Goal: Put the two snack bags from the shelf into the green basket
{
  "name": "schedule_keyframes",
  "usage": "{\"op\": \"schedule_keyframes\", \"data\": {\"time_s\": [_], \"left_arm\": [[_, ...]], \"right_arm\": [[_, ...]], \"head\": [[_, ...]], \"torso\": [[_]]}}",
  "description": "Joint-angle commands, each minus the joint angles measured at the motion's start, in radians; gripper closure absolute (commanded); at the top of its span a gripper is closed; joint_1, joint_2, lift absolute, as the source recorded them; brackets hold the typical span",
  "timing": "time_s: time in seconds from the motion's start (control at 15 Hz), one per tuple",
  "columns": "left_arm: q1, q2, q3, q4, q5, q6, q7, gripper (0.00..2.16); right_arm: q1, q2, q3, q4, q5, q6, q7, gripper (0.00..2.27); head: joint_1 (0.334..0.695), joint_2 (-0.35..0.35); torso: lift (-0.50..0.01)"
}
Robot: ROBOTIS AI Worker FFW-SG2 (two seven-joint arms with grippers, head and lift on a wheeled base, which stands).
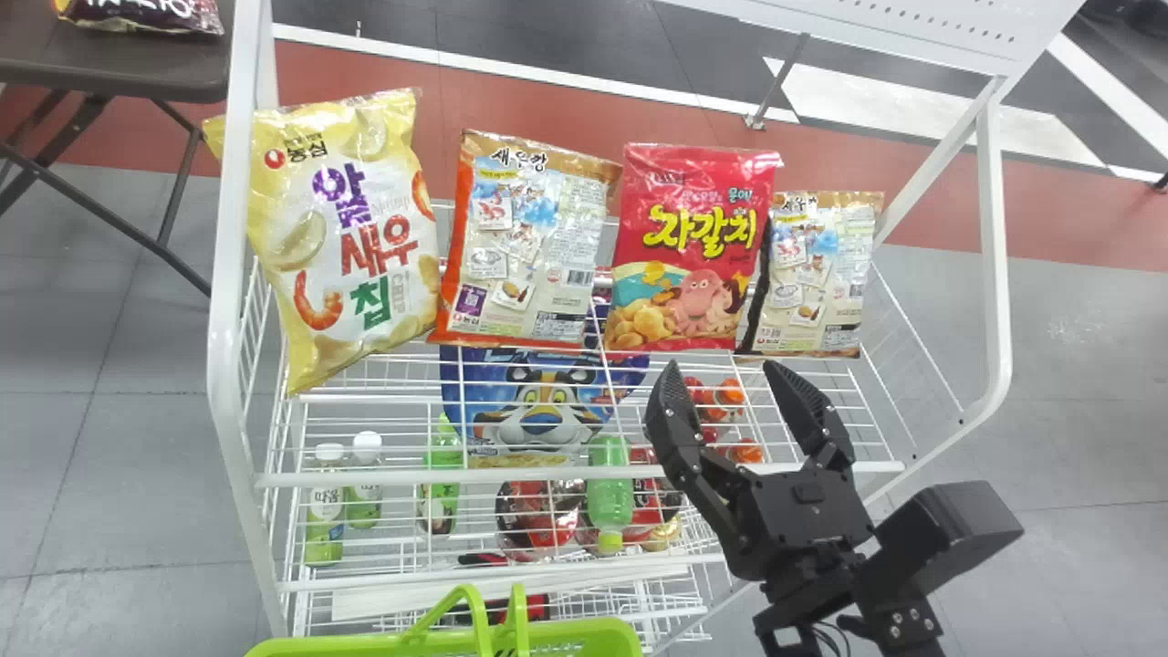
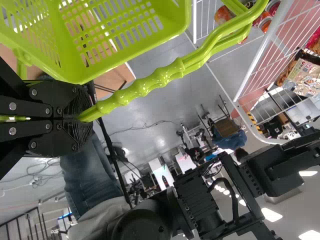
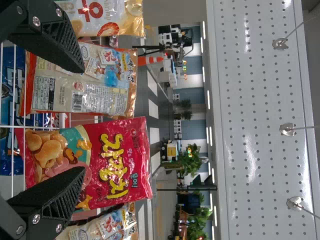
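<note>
Basket (image 1: pixel 319 648) was held by your left gripper (image 2: pixel 88 117), and your right gripper (image 1: pixel 724 365) was open near the red snack bag (image 1: pixel 680 265)

You had four snack bags in one row on the white wire shelf (image 1: pixel 547 475). From left to right, they were the yellow snack bag (image 1: pixel 365 219), tilted; the orange-edged snack bag (image 1: pixel 529 246), also tilted a little; the red one, almost upright; and the dark-edged snack bag (image 1: pixel 817 274), just beside it.

Your right gripper was in front of the right part of the shelf, its two fingers spread wide, with nothing in its hold. Your left gripper had its fingers closed together on the green handle (image 2: pixel 150 80) of the basket, which was at the near side of the shelf.

Below the row of bags, you had a blue bag (image 1: pixel 538 429) with a tiger face and a green bottle (image 1: pixel 610 493). At far left stood a brown table (image 1: pixel 173 78), and one more bag (image 1: pixel 146 16) lay on it.
</note>
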Motion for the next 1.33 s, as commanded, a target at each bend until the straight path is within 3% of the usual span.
{"op": "schedule_keyframes", "data": {"time_s": [0.0,0.6,1.07,1.27], "left_arm": [[0.0,0.0,0.0,0.0,0.0,0.0,-0.001,1.81],[-0.002,0.0,0.0,0.001,0.0,0.0,-0.001,1.81],[0.0,0.002,-0.002,0.003,0.0,0.0,-0.002,1.8],[0.0,0.002,-0.002,0.003,-0.002,0.0,-0.004,1.8]], "right_arm": [[0.0,0.001,0.0,0.0,0.0,0.006,0.0,0.12],[-0.027,0.001,0.003,0.009,0.006,0.03,0.008,0.12],[-0.206,0.001,0.08,0.089,0.08,0.199,-0.008,0.12],[-0.307,-0.018,0.156,0.166,0.143,0.227,-0.058,0.12]], "head": [[0.695,-0.35],[0.695,-0.35],[0.695,-0.35],[0.695,-0.35]], "torso": [[-0.011],[-0.011],[-0.011],[-0.011]]}}
